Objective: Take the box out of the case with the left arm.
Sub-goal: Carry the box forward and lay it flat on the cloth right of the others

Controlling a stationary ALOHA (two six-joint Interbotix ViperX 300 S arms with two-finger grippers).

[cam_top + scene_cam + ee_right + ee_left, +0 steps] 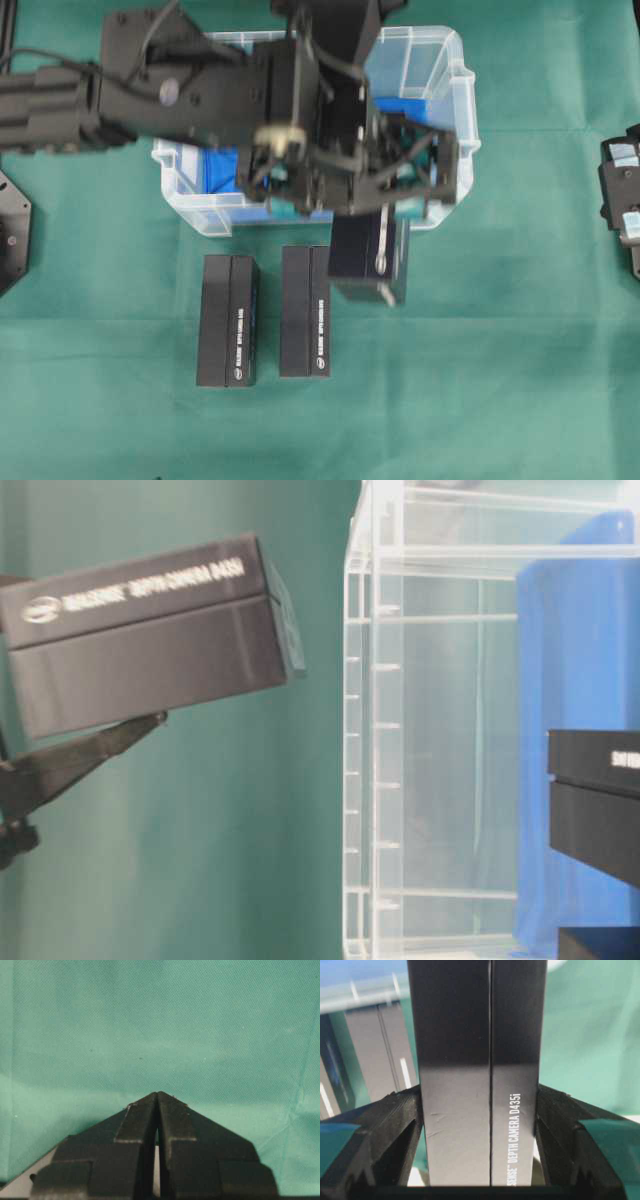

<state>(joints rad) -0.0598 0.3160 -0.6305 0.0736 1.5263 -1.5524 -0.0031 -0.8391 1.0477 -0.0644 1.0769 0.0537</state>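
Observation:
My left gripper (365, 215) is shut on a black box (370, 262) printed "DEPTH CAMERA D435i". The box hangs over the green cloth just outside the front wall of the case (455, 75), a clear plastic tub with a blue sheet on its bottom. In the left wrist view the box (477, 1060) fills the gap of the gripper (479, 1092), with a black finger (395, 1120) pressed against each side. The table-level view shows the box (150, 630) clear of the case (375, 730) and off the cloth. The left arm hides much of the case's inside from above.
Two more black boxes (228, 320) (305, 325) lie side by side on the green cloth in front of the case. Another black box (595, 800) shows through the case's clear wall. My right gripper (158, 1094) rests over bare cloth at the right edge (622, 195).

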